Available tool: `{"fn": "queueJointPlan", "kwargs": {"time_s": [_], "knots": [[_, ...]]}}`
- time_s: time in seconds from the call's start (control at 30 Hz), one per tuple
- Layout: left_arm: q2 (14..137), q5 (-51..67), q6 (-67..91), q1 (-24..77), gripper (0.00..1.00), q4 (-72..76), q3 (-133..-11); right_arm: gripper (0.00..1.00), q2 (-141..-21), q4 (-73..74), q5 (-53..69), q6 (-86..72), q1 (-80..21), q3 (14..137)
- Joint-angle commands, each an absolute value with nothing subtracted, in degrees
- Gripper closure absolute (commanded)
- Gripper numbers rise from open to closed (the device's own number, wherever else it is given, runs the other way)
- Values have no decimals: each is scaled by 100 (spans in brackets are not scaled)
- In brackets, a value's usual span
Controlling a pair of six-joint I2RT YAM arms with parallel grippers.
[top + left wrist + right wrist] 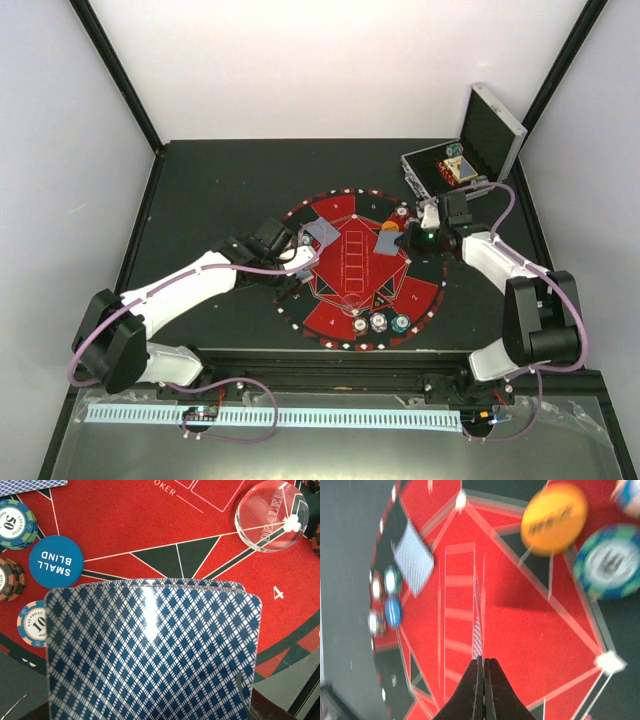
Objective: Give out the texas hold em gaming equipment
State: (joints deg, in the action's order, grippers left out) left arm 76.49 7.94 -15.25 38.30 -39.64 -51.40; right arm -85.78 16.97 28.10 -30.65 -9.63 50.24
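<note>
A stack of playing cards [150, 655] with blue diamond backs fills the lower left wrist view and hides the fingers. My left gripper [305, 246] is shut on the stack over the mat's left side. Beyond it lie a blue "small blind" disc [56, 562], a clear dealer button [271, 516] and several chips [16, 524]. My right gripper [483, 660] is shut on a single card [478, 625], seen edge-on above the red mat [520, 630]. An orange disc [554, 518] and a teal chip [610, 562] lie ahead of it to the right. Another card [414, 557] lies flat to the left.
The round red-and-black mat [340, 300] sits mid-table, with three chips [381, 322] on its near edge. A silver hinged case [470, 160] stands open at the back right, behind the right arm. White walls enclose the dark table [220, 190].
</note>
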Motion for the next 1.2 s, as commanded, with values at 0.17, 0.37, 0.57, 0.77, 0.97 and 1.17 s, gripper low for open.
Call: {"fn": "queueJointPlan", "kwargs": {"time_s": [0.17,0.37,0.57,0.77,0.97,1.17], "knots": [[7619,909,-1468,3800,65,-4017,-5375,99,-8765,3233,3642,-1468,-1002,4994],[7582,905,-1468,3805,65,-3993,-5353,99,-9094,3403,2611,-1366,-946,5019],[7585,917,-1470,3802,65,-3994,-5365,99,-9111,3644,1282,-1429,-940,5201],[7602,966,-1478,3798,66,-4007,-5370,99,-9254,3601,748,-1412,-941,5386],[7597,1003,-1485,3805,66,-3999,-5370,99,-9708,3629,764,-1205,-940,5853],[7585,1019,-1486,3801,66,-3999,-5361,99,-10049,3704,812,-1056,-938,6042]]}}
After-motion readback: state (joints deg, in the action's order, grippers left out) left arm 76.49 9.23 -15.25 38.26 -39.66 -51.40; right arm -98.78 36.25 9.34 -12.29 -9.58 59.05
